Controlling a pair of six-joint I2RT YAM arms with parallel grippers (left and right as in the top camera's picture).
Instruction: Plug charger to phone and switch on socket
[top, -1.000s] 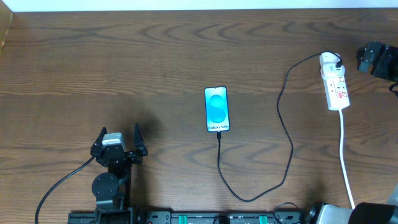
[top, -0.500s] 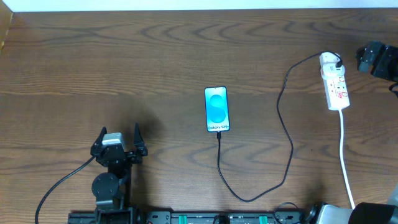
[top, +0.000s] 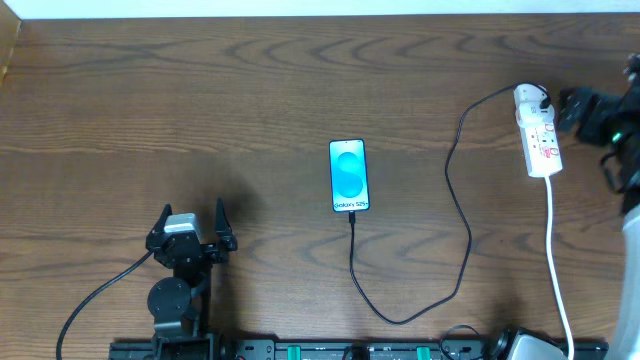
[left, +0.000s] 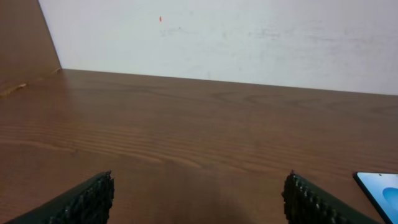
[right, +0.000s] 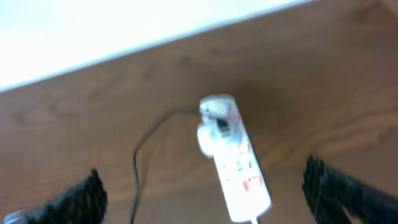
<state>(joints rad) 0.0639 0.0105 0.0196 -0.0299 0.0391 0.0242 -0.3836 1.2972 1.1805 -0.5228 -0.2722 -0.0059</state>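
The phone lies screen up at the table's middle, its light blue screen lit. The thin black charger cable runs from the phone's near end, loops forward and right, then back to the white socket strip at the far right. Its plug tip sits at the phone's bottom edge. The socket also shows in the right wrist view, blurred, below and between the fingers. My right gripper is open, just right of the socket's far end. My left gripper is open and empty at the front left; the phone's corner shows in its view.
The socket's thick white cord runs toward the front right edge. A white wall borders the table's far side. The left arm's black cable trails to the front left.
My right gripper has swung left and closer to the socket's far end, and more of the right arm now shows at the right edge. The left arm, phone and cable have not moved.
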